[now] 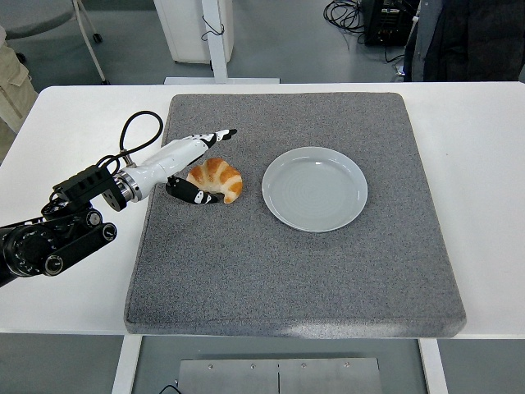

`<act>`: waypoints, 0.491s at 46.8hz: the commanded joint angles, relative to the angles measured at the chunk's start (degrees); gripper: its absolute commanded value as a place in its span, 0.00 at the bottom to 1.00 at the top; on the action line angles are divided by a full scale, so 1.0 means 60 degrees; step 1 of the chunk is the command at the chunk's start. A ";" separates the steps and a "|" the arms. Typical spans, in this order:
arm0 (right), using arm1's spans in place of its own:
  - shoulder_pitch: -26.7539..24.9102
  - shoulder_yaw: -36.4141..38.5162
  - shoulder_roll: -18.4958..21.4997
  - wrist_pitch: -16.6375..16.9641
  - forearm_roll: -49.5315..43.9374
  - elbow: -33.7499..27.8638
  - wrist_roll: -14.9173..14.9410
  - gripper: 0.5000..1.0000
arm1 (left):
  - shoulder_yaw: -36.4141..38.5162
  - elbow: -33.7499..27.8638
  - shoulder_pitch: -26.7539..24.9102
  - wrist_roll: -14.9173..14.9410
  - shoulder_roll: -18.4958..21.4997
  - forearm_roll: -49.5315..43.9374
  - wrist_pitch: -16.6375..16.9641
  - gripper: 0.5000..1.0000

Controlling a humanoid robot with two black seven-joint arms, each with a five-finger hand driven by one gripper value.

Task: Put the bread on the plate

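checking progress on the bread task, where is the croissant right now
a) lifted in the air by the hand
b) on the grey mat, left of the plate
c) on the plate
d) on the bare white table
b: the croissant lies on the grey mat, left of the empty plate, with the left hand open around its left side and not lifting it.
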 commanded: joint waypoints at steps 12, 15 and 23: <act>0.0001 0.0000 0.0000 0.0007 0.0000 0.0000 0.0001 1.00 | -0.0001 0.0188 0.0026 -0.0013 -0.0201 -0.0006 0.0001 0.70; 0.0001 0.0000 0.0000 0.0007 0.0000 0.0000 0.0001 1.00 | -0.0001 0.0247 0.0026 -0.0013 -0.0274 -0.0020 0.0001 0.61; 0.0001 0.0000 0.0000 -0.0008 0.0000 0.0000 0.0001 1.00 | 0.0014 0.0408 0.0041 -0.0013 -0.0362 -0.0328 -0.0014 0.52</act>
